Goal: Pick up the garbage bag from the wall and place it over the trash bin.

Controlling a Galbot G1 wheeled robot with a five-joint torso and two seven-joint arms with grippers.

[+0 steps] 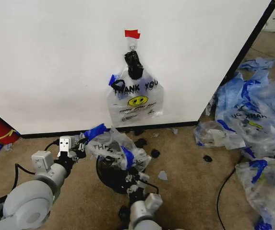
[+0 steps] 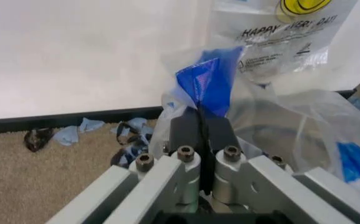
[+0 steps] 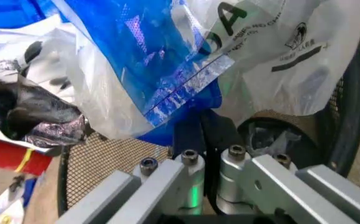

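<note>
Nearest the head camera, the right gripper (image 1: 133,184) is seen at the near rim of the trash bin (image 1: 109,178), its fingers closed on a blue handle of the garbage bag (image 1: 114,148). In the right wrist view the pinched blue plastic (image 3: 167,70) is seen rising from the shut fingers (image 3: 220,135), with the black wire mesh of the bin (image 3: 105,161) just behind and below. The left gripper (image 1: 79,146) is held at the bin's left side, and its fingers (image 2: 183,133) are likewise clamped on a blue handle (image 2: 209,81) of the same bag. The bag is thus stretched between the two grippers, crumpled and draped over the top of the bin, on the carpet just in front of the wall (image 1: 55,57). On the wall, a flat bundle of like bags (image 1: 135,98) is hung from a small hook (image 1: 133,47) under a red tape strip (image 1: 132,33), tied with a black knot (image 1: 134,64). A large heap of blue-and-clear bags (image 1: 257,124) is spread on the carpet to the right, well apart from the bin. Small black scraps (image 1: 155,153) are scattered near the wall's base.
</note>
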